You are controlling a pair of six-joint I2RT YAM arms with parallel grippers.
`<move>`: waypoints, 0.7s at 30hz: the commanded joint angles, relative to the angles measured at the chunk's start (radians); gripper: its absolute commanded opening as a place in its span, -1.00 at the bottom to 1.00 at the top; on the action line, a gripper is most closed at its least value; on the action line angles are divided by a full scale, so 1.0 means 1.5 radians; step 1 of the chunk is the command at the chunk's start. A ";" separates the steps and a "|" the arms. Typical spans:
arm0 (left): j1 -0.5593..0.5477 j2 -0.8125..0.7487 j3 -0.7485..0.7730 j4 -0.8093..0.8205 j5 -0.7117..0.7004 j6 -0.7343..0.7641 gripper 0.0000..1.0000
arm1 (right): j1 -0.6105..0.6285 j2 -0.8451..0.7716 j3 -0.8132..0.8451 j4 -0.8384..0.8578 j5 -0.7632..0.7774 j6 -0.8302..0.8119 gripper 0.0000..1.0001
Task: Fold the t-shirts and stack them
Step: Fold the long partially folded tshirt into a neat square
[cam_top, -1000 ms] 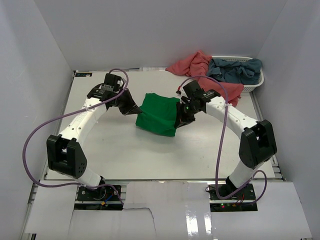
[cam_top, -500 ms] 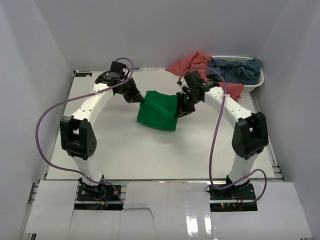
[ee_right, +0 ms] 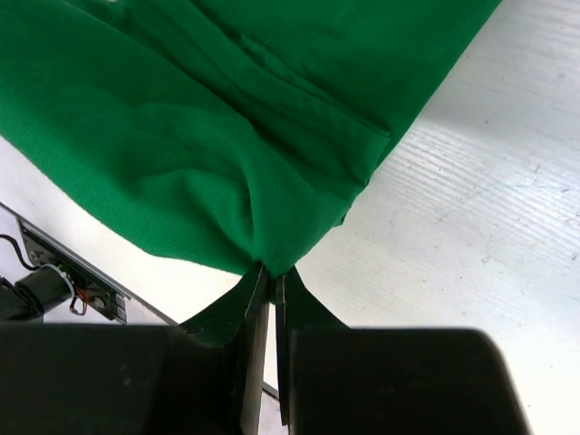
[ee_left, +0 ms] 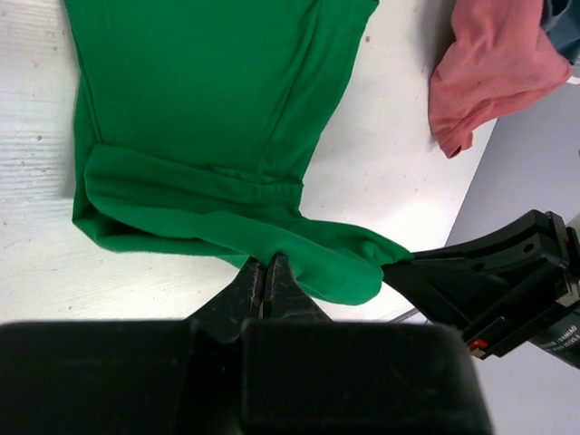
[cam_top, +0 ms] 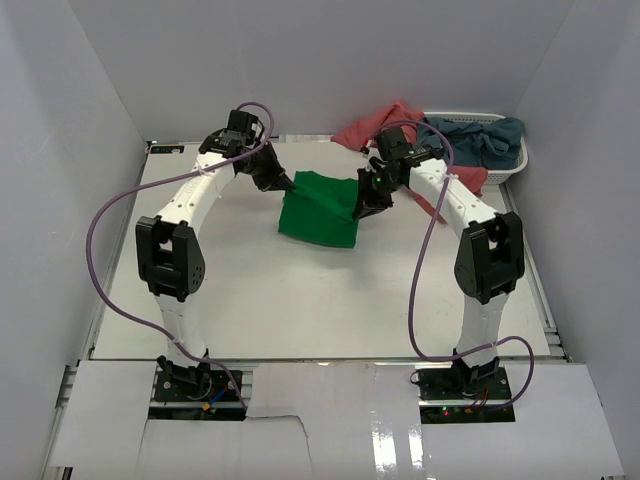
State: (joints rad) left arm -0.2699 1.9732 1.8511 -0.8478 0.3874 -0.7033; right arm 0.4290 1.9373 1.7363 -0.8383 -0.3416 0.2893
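Both arms had stretched higher up the top view than a second earlier. The green t-shirt (cam_top: 320, 210) had gone with them, from the middle of the bench (cam_top: 250, 290) to a spot just above centre.

In that view the left tool (cam_top: 284, 184) sat at the shirt's upper-left corner and the right tool (cam_top: 361, 207) at its right edge, so the cloth lay between them as a rough folded rectangle. From the left wrist, the left tool (ee_left: 265, 272) had its two fingers drawn almost together on a bunched fold along one edge of the green t-shirt (ee_left: 208, 100). The rest of the shirt spread flat toward the top of that frame. The black body of the right tool (ee_left: 480, 281) showed at the lower right, at the pointed end of the same fold. From the right wrist, the right tool (ee_right: 270, 276) was likewise narrow, pinching a gathered tuck of the green t-shirt (ee_right: 208, 136), with the bare bench (ee_right: 480, 227) to the right.

The salmon-pink t-shirt (cam_top: 385, 128) lay crumpled in the upper right of the top view, apart from the green one, spilling onto the bench beside the basket (cam_top: 520, 160). The grey-blue t-shirt (cam_top: 475, 135) was heaped in that basket and hung over its rim. A corner of the salmon-pink t-shirt (ee_left: 494, 63) also showed at the upper right of the left wrist view.
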 commanded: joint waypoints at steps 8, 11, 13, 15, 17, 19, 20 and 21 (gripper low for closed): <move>0.022 0.019 0.082 -0.010 0.014 0.004 -1.00 | -0.019 0.057 0.130 -0.031 -0.002 -0.023 -0.85; 0.026 0.033 0.102 -0.015 0.018 0.003 -1.00 | -0.024 0.076 0.166 -0.038 -0.002 -0.024 -0.84; 0.026 0.038 0.109 -0.016 0.019 0.005 -1.00 | -0.024 0.084 0.176 -0.047 -0.008 -0.024 -0.84; 0.026 0.035 0.105 -0.018 0.022 0.007 -1.00 | -0.024 0.085 0.173 -0.052 -0.020 -0.025 -0.84; 0.026 0.020 0.076 -0.017 0.022 0.010 -1.00 | -0.025 0.079 0.155 -0.049 -0.028 -0.026 -0.85; 0.026 -0.006 0.031 -0.013 0.016 0.011 -1.00 | -0.024 0.063 0.110 -0.040 -0.039 -0.028 -0.84; 0.026 -0.018 0.011 -0.002 0.016 0.012 -1.00 | -0.023 0.048 0.093 -0.035 -0.046 -0.029 -0.85; 0.026 -0.030 -0.030 0.004 0.019 0.012 -1.00 | -0.021 0.041 0.059 -0.026 -0.050 -0.028 -0.85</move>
State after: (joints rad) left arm -0.2348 2.0201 1.8950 -0.8486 0.4053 -0.6991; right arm 0.3946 2.0567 1.9011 -0.8833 -0.3744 0.2653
